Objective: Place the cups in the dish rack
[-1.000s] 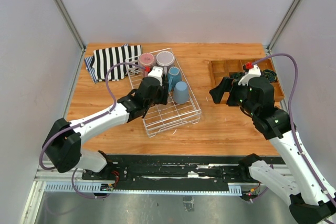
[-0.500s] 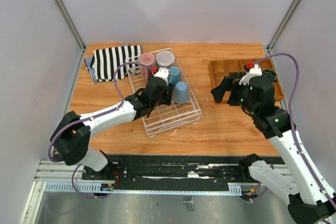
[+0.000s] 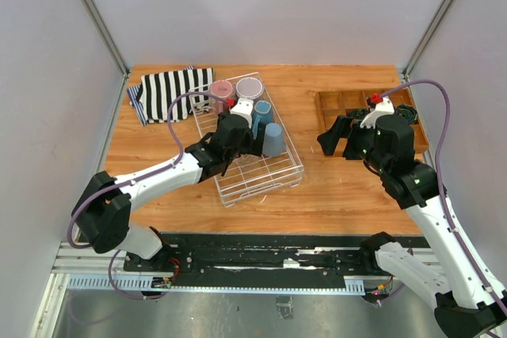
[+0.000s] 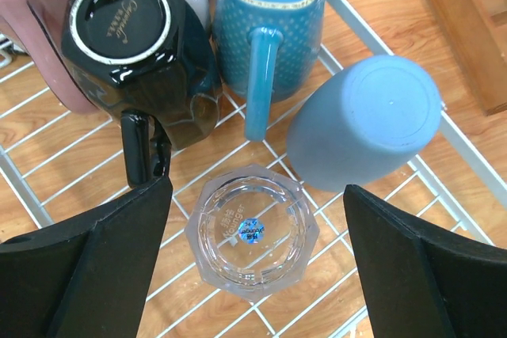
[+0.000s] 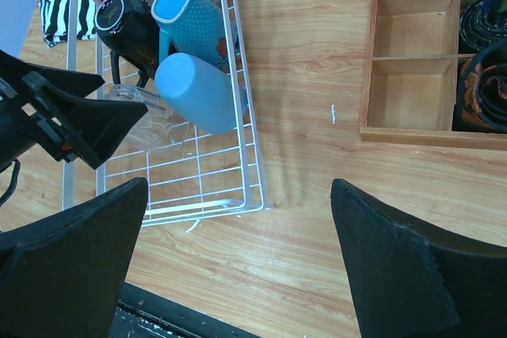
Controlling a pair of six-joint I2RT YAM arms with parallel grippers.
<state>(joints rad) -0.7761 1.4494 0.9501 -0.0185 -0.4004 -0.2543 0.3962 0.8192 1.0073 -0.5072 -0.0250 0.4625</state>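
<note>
Currently left gripper [image 4: 253, 227]: jaws apart, straddling upturned clear faceted glass [image 4: 249, 235], axis vertical
right gripper [image 5: 238, 255]: apart, farther off

Light-grained wooden counter [image 3: 348, 187]. At its far left corner, a crumpled black-and-white striped cloth [image 3: 169, 93]. At the far right, a brown wooden compartment tray [image 3: 337, 103], with dark patterned rolled fabric [image 5: 483, 89] in its rightmost compartments. Small white speck [image 5: 333, 112] on the wood near the tray.
</note>
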